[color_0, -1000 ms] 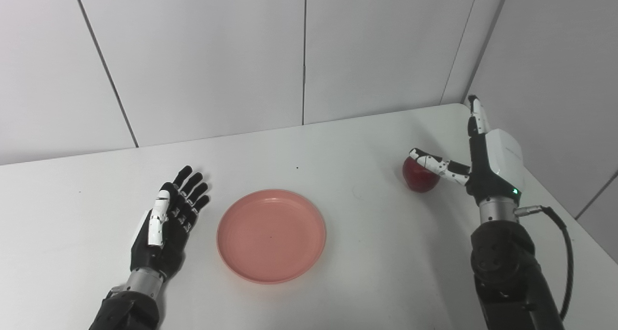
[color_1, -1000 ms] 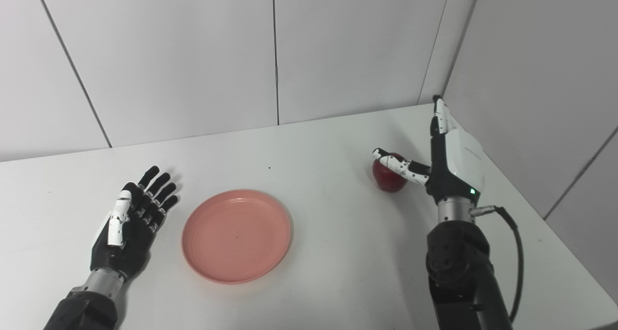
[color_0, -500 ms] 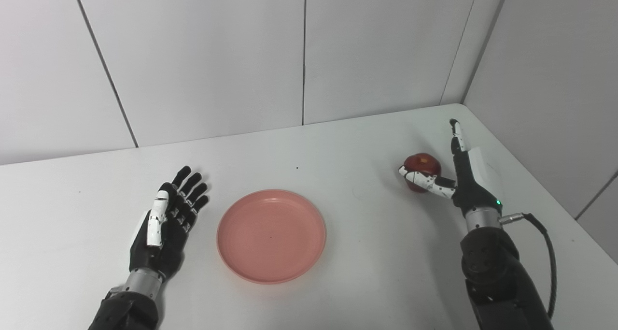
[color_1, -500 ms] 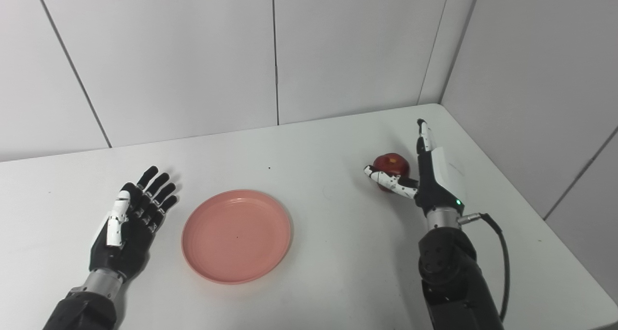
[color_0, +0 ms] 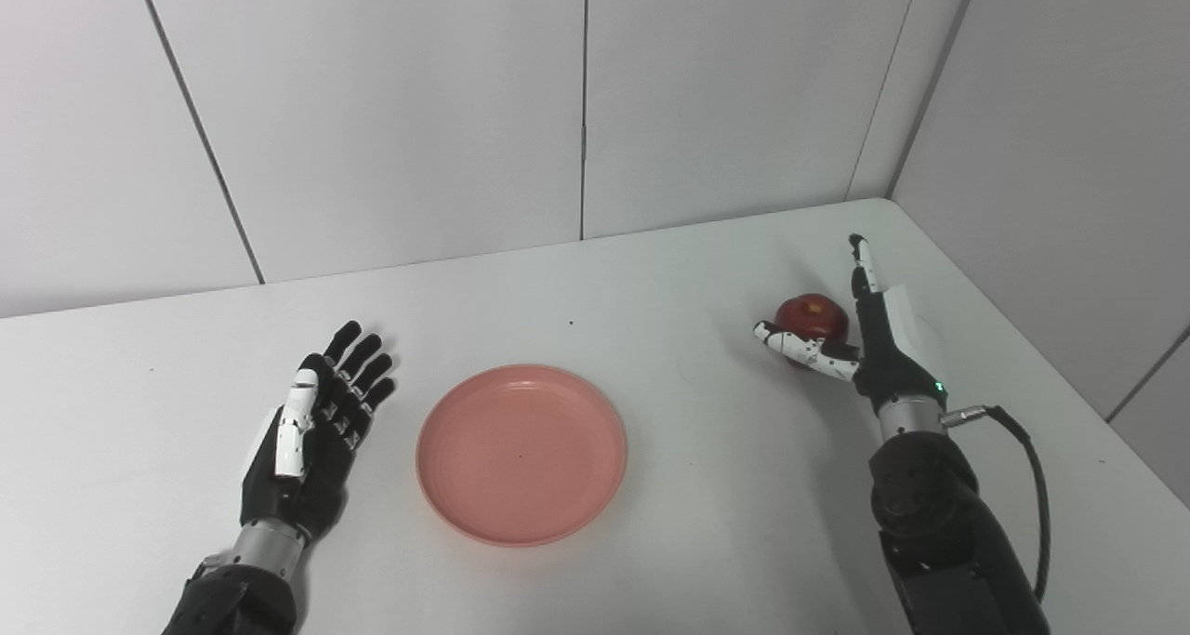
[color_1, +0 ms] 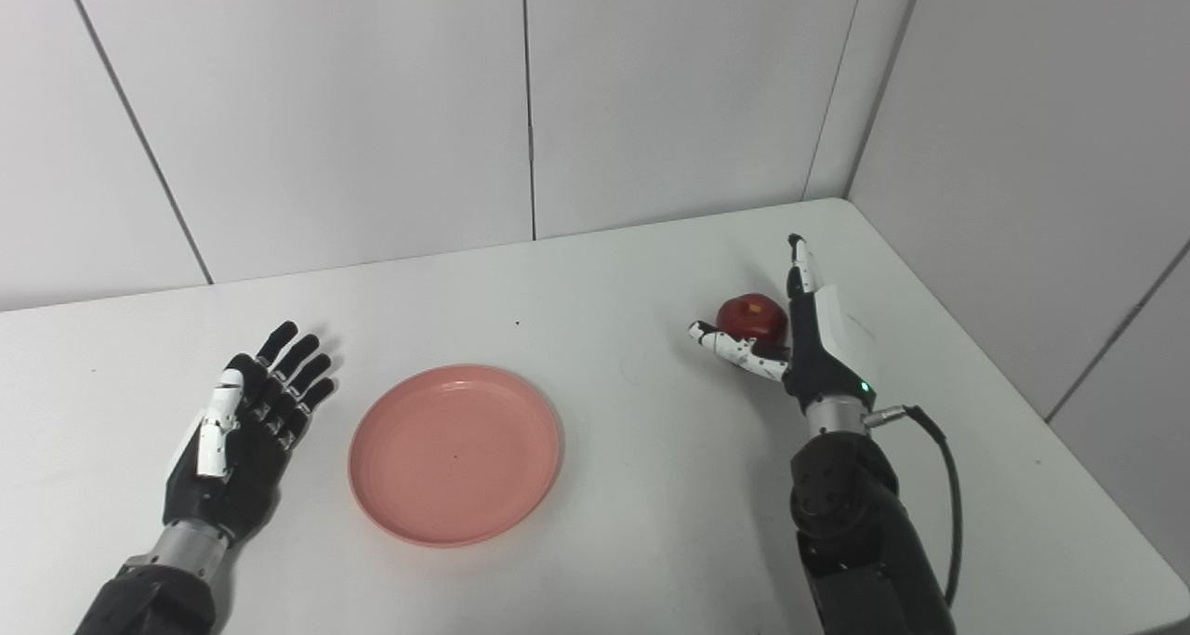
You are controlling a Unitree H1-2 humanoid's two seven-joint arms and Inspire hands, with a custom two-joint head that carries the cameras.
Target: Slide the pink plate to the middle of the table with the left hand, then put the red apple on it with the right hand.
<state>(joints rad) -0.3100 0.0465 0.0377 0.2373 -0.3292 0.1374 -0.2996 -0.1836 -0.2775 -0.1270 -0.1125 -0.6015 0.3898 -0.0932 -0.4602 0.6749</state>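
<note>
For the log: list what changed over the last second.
The right hand drew back toward the robot and lowered beside the apple, fingers open, not gripping. The left hand slid slightly nearer the robot, open. The plate and apple stayed put.

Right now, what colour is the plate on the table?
The plate is plain pink; the left eye view shows it best.

Right hand (color_0: 869,337) beside red apple (color_0: 813,317)
</note>
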